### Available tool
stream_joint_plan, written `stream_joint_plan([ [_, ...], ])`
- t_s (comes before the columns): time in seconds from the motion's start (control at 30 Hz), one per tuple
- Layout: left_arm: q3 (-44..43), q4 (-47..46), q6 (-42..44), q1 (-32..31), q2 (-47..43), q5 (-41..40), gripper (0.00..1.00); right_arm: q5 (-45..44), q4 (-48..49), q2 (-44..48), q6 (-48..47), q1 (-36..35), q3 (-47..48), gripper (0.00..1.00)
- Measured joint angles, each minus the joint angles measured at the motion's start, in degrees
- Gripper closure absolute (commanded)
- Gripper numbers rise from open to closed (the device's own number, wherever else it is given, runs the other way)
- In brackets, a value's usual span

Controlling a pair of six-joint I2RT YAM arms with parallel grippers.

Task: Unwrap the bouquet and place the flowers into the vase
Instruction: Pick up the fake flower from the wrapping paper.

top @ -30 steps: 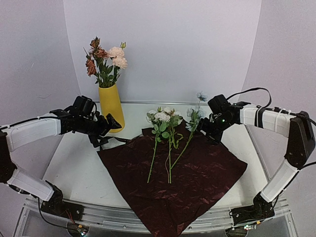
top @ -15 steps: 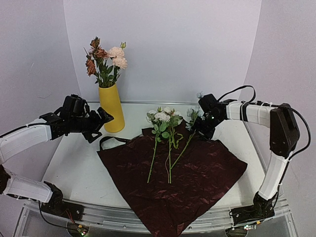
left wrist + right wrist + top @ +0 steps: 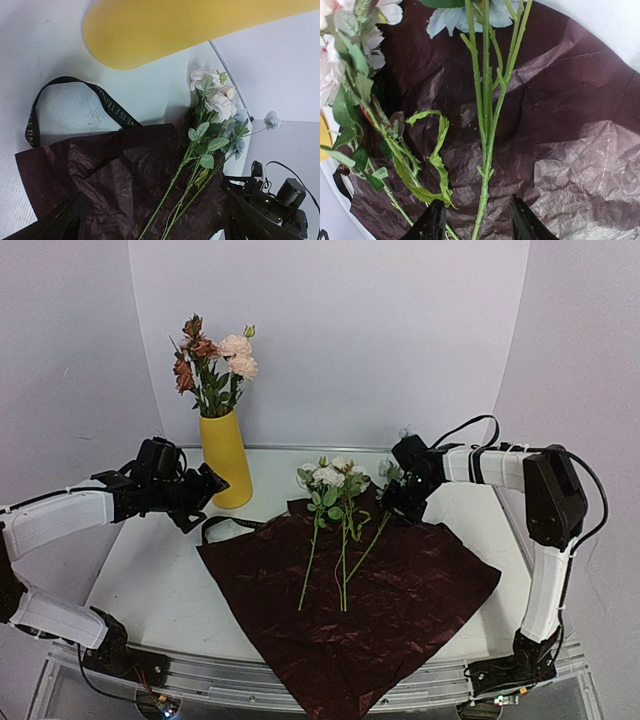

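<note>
Tabletop (image 3: 150, 570) white, backdrop (image 3: 350, 340) pale.

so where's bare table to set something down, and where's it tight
Bare table lies left of the dark red paper, in front of the black ribbon, and on the right between the paper and the table edge. A smaller gap sits between the yellow vase and the loose flowers. The paper's far corner is crowded: stems, blooms and the right pincer.

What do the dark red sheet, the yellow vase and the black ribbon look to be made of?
Dark red sheet: thin paper, matte with a faint sheen, by its sharp crinkles.
Yellow vase: smooth, matte, seamless; ceramic or plastic, can't tell.
Black ribbon: flat fabric-like band, gold printed lettering.
</note>
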State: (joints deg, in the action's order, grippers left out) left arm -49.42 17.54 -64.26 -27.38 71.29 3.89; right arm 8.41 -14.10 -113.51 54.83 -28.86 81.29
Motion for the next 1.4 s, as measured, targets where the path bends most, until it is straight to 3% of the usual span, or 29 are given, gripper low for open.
stream_joint_plan([
  [0.37,5.7,-0.1,-1.3,0.1,-11.7,-9.0,0.09,0.3,0.0,-4.8,0.4,0.0,1.5,0.69],
  [0.67,6.1,-0.1,-1.5,0.1,-12.1,-9.5,0.11,0.3,0.1,-7.2,0.7,0.0,2.6,0.76],
  [0.97,5.5,0.0,0.9,0.1,-9.7,-7.3,0.13,0.0,0.3,-9.1,0.8,0.0,4.1,1.00],
  [1.2,4.3,0.1,3.4,0.1,-8.4,-2.3,0.04,-1.7,0.2,-8.7,1.6,0.0,4.1,1.00],
  [1.4,0.9,0.1,7.1,0.1,-5.2,3.4,0.03,-5.2,0.0,-2.8,1.2,0.0,2.6,1.00],
])
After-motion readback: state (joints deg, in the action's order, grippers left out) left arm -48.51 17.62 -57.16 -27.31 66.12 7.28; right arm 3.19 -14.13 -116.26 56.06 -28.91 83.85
